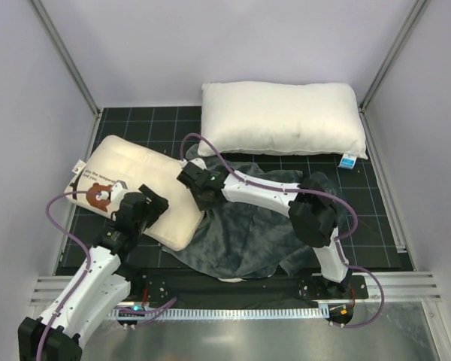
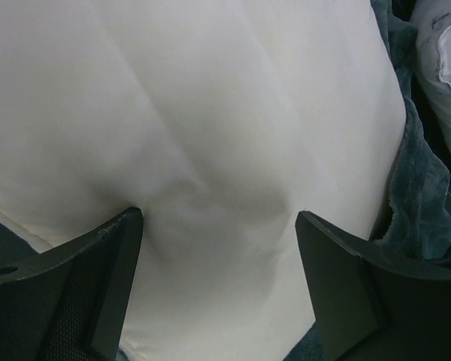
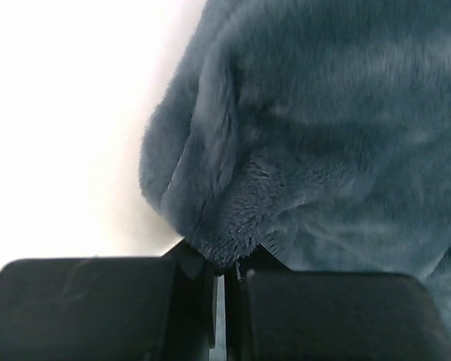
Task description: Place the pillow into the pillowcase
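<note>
The cream pillow (image 1: 139,188) with a brown bear face lies at the left, its near right corner over the edge of the dark grey pillowcase (image 1: 240,226). My left gripper (image 1: 146,210) is open with its fingers pressed down on the pillow (image 2: 210,150), which bulges between them. My right gripper (image 1: 198,184) is shut on a fold of the pillowcase's plush edge (image 3: 286,150) beside the pillow (image 3: 68,113). No zebra stripes show.
A larger, puffier plain white pillow (image 1: 282,119) lies at the back. A small white and blue tag (image 1: 349,160) sits by its right corner. Grey walls and metal posts close in the gridded black mat (image 1: 376,218).
</note>
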Robot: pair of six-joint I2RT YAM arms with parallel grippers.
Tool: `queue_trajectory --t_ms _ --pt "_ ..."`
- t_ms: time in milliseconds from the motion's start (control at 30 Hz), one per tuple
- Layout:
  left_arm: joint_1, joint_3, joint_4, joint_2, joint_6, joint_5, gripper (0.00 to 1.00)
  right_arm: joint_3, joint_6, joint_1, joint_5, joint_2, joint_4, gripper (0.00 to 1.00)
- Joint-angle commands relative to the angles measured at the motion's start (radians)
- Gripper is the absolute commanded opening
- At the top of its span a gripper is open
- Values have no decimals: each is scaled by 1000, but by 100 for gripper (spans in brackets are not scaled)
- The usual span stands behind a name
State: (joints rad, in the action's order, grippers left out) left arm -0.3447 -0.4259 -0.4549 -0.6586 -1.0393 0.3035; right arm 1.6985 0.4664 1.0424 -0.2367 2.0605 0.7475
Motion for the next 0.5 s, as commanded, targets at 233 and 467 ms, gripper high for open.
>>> queue_trajectory --t_ms 233,467 --pt "-120 -235 265 -255 -42 26 84 -118 -67 31 448 -241 -68 4" --pt "-232 -341 213 -379 -3 184 91 -33 -57 8 593 -226 -122 4"
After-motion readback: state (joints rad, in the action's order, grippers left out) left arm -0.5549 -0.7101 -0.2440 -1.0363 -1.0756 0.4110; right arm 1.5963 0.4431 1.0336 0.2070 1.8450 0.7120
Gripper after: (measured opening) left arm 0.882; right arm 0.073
